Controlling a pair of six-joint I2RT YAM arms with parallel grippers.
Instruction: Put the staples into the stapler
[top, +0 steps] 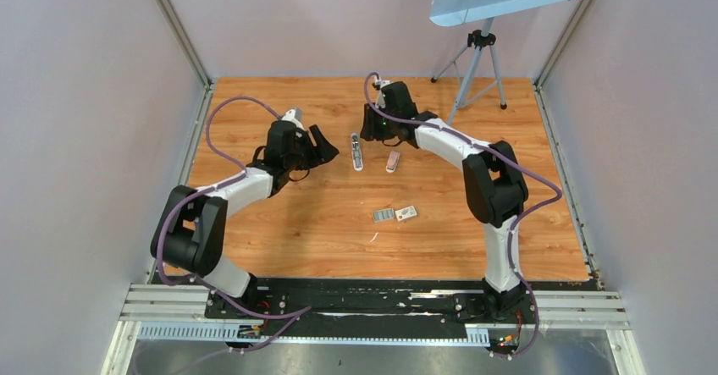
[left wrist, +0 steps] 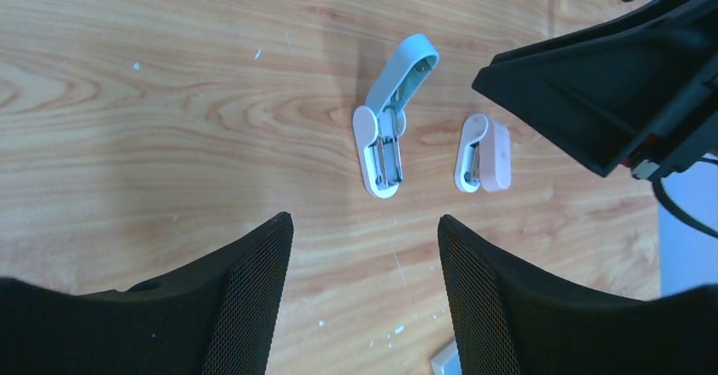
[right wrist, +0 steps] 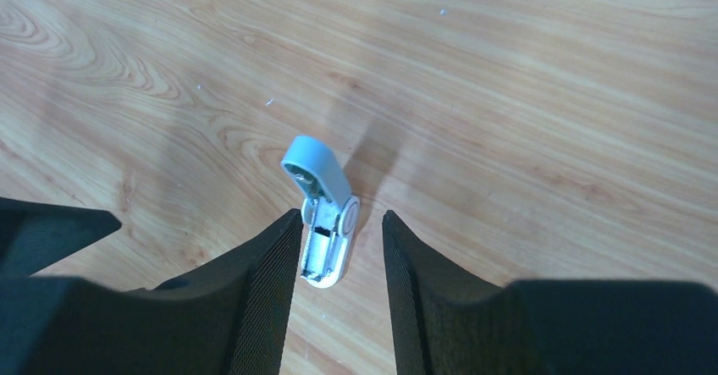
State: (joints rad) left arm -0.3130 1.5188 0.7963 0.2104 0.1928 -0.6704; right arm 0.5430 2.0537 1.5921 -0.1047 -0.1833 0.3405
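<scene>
The stapler lies on the wooden table with its blue-grey lid raised and its metal channel bared, a small pink piece just beside it. The right gripper hangs to the right of the stapler's white base, jaws apart and not clamped on it. The left gripper hovers near, jaws also apart and empty. The staples lie well apart from both, nearer the arm bases, beside a small white tray. The chief risk seems to be the light stapler skidding or twisting if one finger meets it first, or the lid dropping shut over the channel. The grippers, close together, may also collide, and the thin strip may prove hard to lift off flat wood.
</scene>
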